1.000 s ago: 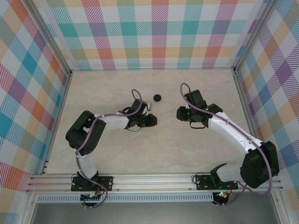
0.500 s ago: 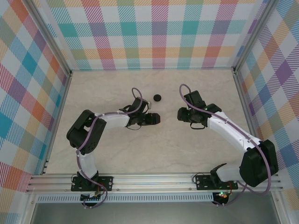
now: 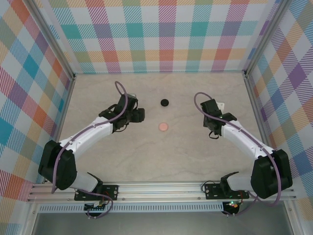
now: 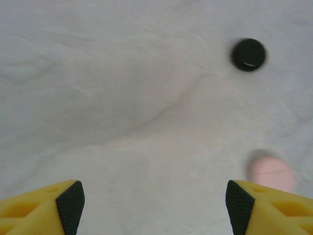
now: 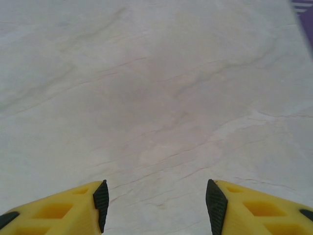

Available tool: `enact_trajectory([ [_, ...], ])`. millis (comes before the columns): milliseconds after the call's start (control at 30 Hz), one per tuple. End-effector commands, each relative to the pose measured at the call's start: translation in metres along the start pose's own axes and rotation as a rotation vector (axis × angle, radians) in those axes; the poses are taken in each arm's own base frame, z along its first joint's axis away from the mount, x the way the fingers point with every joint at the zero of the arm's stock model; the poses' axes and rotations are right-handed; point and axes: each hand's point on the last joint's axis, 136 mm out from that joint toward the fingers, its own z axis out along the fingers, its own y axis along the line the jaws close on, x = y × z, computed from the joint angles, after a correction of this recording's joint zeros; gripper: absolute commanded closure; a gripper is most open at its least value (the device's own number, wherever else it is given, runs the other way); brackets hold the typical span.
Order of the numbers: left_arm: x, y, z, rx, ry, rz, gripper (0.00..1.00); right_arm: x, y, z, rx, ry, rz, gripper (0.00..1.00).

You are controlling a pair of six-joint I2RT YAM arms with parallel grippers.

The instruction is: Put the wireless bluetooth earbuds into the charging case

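The left arm reaches from its base up and across the pale marbled counter (image 3: 161,161), elbow out toward the left wall. Its end effector (image 4: 155,205) points toward the middle of the counter. The yellow fingers (image 4: 34,208) with black pads stand wide apart, with bare counter between them and nothing held. The right arm bends the other way, elbow near the right wall and forearm angled back toward the centre. Its end effector (image 5: 158,204) is spread somewhat less widely, also over bare counter and holding nothing.

A small round pale pink puck (image 3: 163,127) lies on the counter between the two end effectors, apart from both. A small round black puck (image 3: 165,102) sits just beyond it, toward the far wall.

In the left wrist view the pink puck is blurred and lies close beside the right-hand fingertip, and both fingers are cut off at the lower edge. In the right wrist view a purple patch of the checked wall cloth is clipped by the top right corner. From overhead neither arm's fingertips can be picked out. Whether either puck holds earbuds cannot be told.
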Motion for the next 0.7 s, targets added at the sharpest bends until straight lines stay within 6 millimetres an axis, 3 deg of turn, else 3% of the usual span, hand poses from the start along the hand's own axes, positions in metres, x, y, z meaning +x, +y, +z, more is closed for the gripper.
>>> enact_trajectory([
  [0, 0.017, 0.052, 0.002, -0.199, 0.049, 0.111, 0.22, -0.023, -0.011, 0.001, 0.014, -0.119, -0.009, 0.41],
  [200, 0.010, 0.084, 0.013, -0.212, -0.063, 0.100, 0.20, -0.028, 0.003, 0.020, -0.192, -0.175, -0.012, 0.38],
  [367, 0.012, 0.106, 0.025, -0.185, -0.160, 0.070, 0.19, -0.037, 0.013, 0.022, -0.343, -0.302, -0.012, 0.36],
  [667, 0.013, 0.105, 0.040, -0.016, -0.339, 0.058, 0.19, -0.043, 0.017, 0.024, -0.454, -0.487, -0.012, 0.32],
])
